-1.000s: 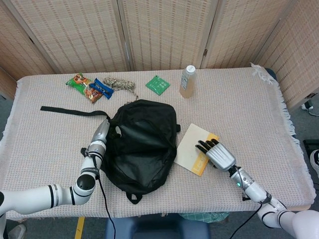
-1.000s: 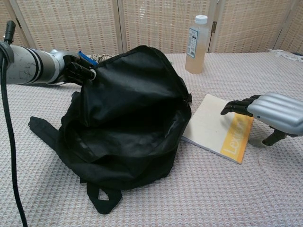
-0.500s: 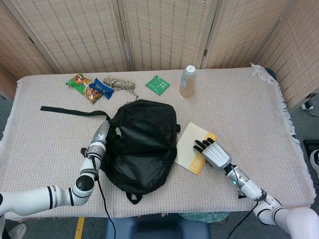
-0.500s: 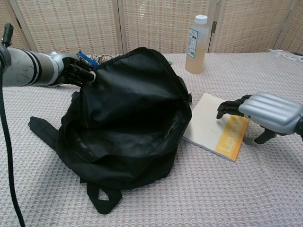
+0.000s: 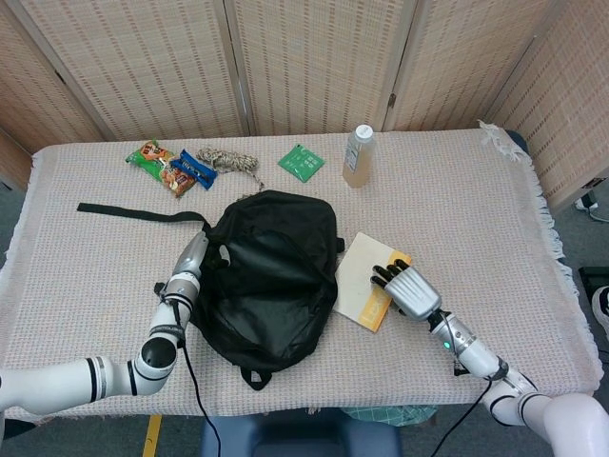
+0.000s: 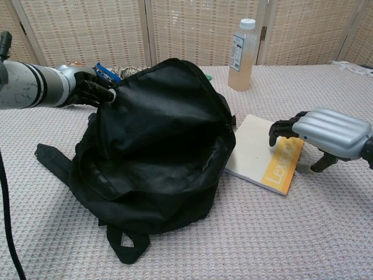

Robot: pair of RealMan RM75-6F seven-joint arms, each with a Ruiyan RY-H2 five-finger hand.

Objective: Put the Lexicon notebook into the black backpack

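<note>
Right robot hand (image 6: pixel 326 133) lies palm down at the lower right of the frame, its dark fingertips (image 6: pixel 281 128) pressing on the Lexicon notebook (image 6: pixel 262 154) near its yellow edge; the fingers are together and slightly bent, and I cannot tell whether the thumb is under the cover. This notebook lies flat on the tabletop (image 5: pixel 476 209), its left edge just beside the black backpack (image 5: pixel 271 271), which fills the middle of the frame. Left robot hand (image 6: pixel 93 88), at the upper left in the chest view, pinches the bag's upper rim and holds it raised. Behind the bag stand a bottle (image 5: pixel 358 156), a green packet (image 5: pixel 301 162), snack bars (image 5: pixel 171 167) and a rope (image 5: pixel 230 160). Bare cloth stretches wide to the right of the notebook.
</note>
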